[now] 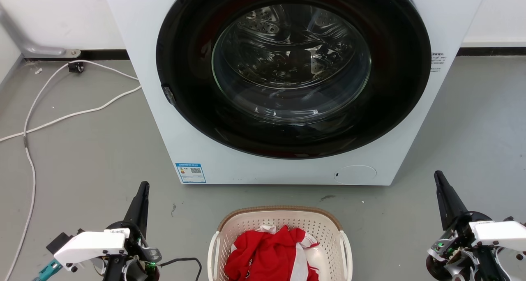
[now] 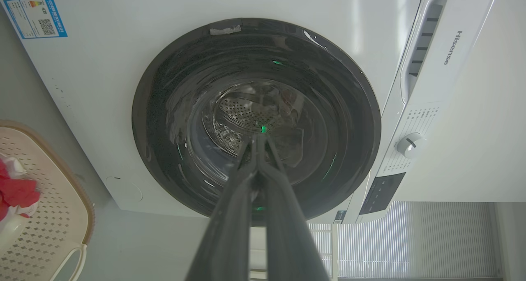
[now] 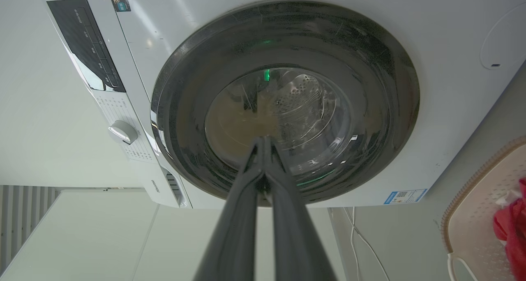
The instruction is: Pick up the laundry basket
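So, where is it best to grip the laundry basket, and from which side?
Grip the left handle with the left end effector and the right handle with the right end effector, each from its outer side. The laundry basket stands upright between them, and these white handles loop out from its side walls.

At seven o'clock of the head view, left gripper: long matte-black fingers tapering to a thin point, pressed tip to tip, rooted in a round black hub. Behind it, a white angular left wrist shell with a small unreadable label and dark screw heads — a teal fitting at its eight o'clock, a green lamp and a looping black cable at its four o'clock. At five o'clock, right gripper: same black tapered pair, tips together, white right wrist shell, dark screws, silver-and-black framework with a green glow at the shell's eight o'clock. In both wrist views, charcoal and faintly textured.
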You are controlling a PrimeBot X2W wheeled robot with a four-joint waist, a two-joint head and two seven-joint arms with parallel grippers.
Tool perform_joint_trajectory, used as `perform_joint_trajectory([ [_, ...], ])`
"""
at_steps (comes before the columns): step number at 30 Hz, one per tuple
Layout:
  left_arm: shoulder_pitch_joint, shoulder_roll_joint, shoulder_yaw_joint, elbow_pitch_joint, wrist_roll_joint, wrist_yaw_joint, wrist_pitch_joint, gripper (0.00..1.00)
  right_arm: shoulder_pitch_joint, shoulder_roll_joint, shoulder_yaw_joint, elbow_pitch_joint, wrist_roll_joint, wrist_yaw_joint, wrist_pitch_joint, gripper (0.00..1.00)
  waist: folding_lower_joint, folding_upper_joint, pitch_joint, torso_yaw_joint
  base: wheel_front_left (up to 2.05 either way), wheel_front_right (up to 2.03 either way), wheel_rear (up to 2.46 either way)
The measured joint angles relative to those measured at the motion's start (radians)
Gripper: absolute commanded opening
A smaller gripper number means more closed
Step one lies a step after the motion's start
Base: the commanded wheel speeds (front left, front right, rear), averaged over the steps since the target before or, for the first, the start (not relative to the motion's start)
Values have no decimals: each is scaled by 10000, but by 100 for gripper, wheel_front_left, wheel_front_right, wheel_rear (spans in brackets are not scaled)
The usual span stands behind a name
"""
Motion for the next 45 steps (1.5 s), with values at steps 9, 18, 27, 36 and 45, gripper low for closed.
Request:
perform_joint_trajectory([
  [9,0,-19,19,2,8,0,27,0,0,6,-8,0,-2,0,4,0,0,0,0,0,0,0,0],
  [18,-1,-29,40,4,15,0,56,0,-1,12,-15,0,-42,0,10,0,0,1,0,0,0,0,0],
  [27,235,-102,-165,184,25,6,-117,100,274,46,81,186,-46,-2,-142,100,0,0,1,-1,0,0,0],
  [36,216,-113,-533,-117,403,6,-545,100,274,35,359,35,-681,-2,-614,100,0,0,5,4,0,0,0],
  [45,149,-113,-767,-550,2182,6,-930,100,271,-52,502,-332,-2997,-2,-993,100,0,0,22,18,0,0,0],
])
